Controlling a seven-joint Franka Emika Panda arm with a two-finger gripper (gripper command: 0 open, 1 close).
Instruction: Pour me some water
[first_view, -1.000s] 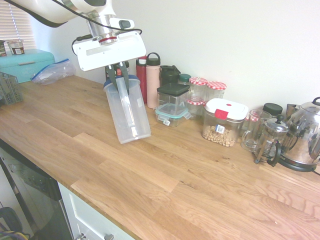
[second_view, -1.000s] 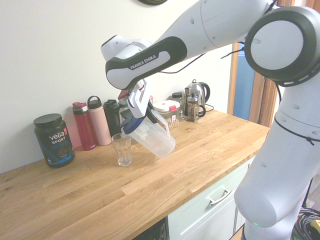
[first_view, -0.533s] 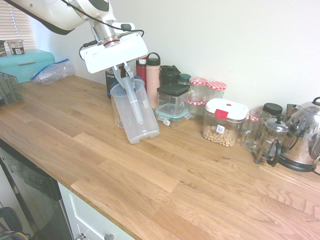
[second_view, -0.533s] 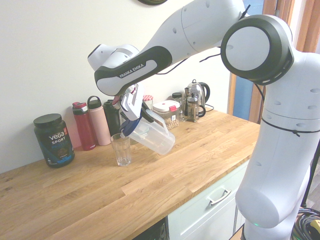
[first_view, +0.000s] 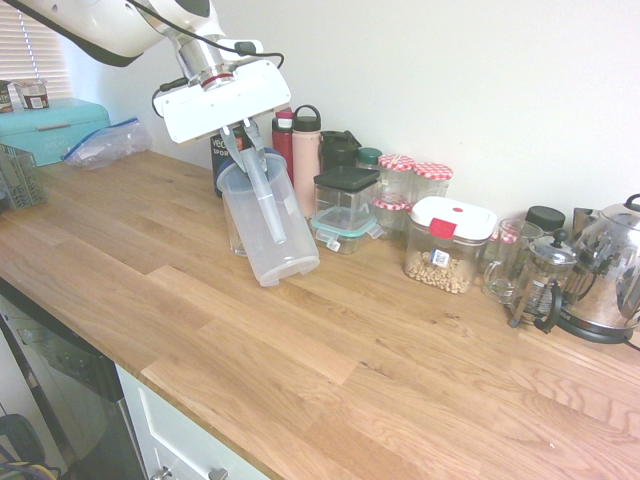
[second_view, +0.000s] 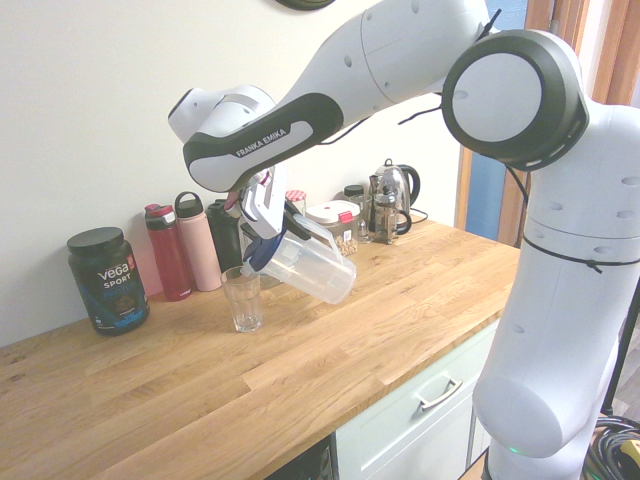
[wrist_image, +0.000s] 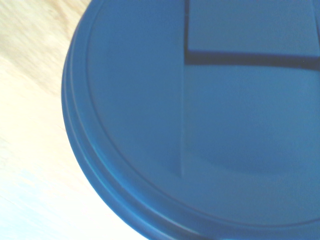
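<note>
The gripper (second_view: 262, 208) is clamped on the handle of a clear plastic pitcher (second_view: 310, 268) with a blue lid (second_view: 256, 254), tipped so its lid end points toward ten o'clock over the rim of an upright drinking glass (second_view: 242, 298) on the wooden counter (second_view: 300, 370). At about nine o'clock from the glass stands a black Vega Sport tub (second_view: 107, 279). At ten to eleven o'clock, against the wall, stand a red bottle (second_view: 168, 252) and a pink bottle (second_view: 199, 243).

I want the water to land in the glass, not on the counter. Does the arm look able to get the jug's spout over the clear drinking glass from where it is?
Probably yes. The gripper holds the translucent plastic jug with the blue lid tilted, its spout right above the clear drinking glass, with nothing between them.
</note>
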